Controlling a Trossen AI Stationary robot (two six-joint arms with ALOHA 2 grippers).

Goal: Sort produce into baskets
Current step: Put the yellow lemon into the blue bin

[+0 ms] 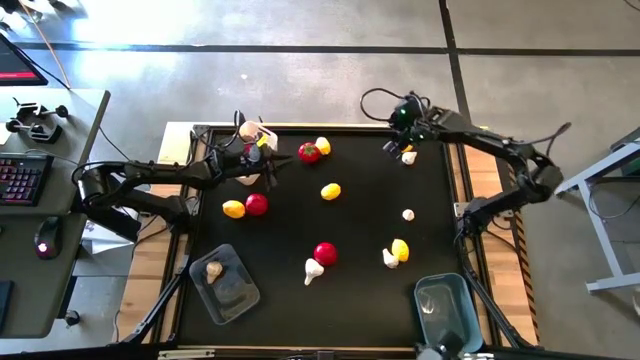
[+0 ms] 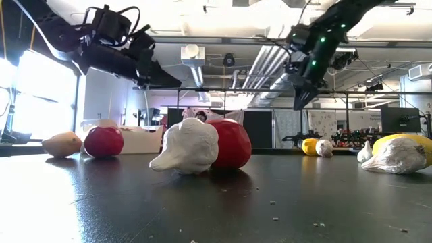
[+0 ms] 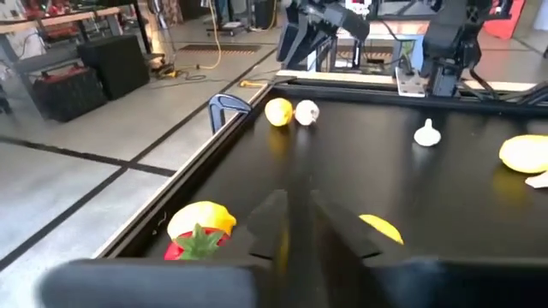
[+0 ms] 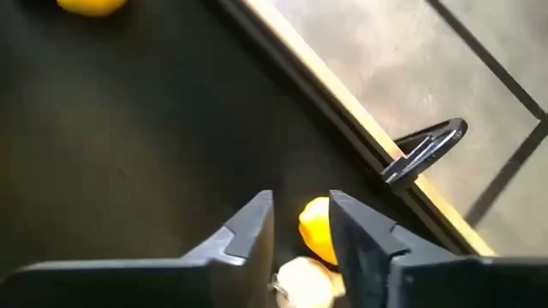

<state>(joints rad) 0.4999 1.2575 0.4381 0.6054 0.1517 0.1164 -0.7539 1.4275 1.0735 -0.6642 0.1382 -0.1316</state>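
Tomatoes, lemons and garlic bulbs lie scattered on the black table (image 1: 360, 300). My right gripper (image 1: 398, 146) hangs open above a lemon (image 4: 316, 228) and a garlic bulb (image 4: 304, 282) at the far right edge, well clear of them in the low view (image 2: 301, 101). My left gripper (image 1: 270, 165) is partly open and empty at the far left, just left of a tomato (image 1: 310, 153) and a lemon (image 1: 322, 145). The white basket (image 1: 268, 132) stands at the far left corner, partly hidden by my left arm. The clear basket (image 1: 228, 285) at the near left holds a garlic bulb (image 1: 213, 269). The light blue basket (image 1: 443, 305) stands at the near right.
Loose on the table are a lemon (image 1: 330, 191), a lemon (image 1: 233, 208) beside a tomato (image 1: 257, 204), a tomato (image 1: 325, 253) with garlic (image 1: 314, 270), a lemon (image 1: 400, 248) with garlic (image 1: 390, 259), and a small garlic (image 1: 408, 214). A raised rim (image 4: 360, 137) edges the table.
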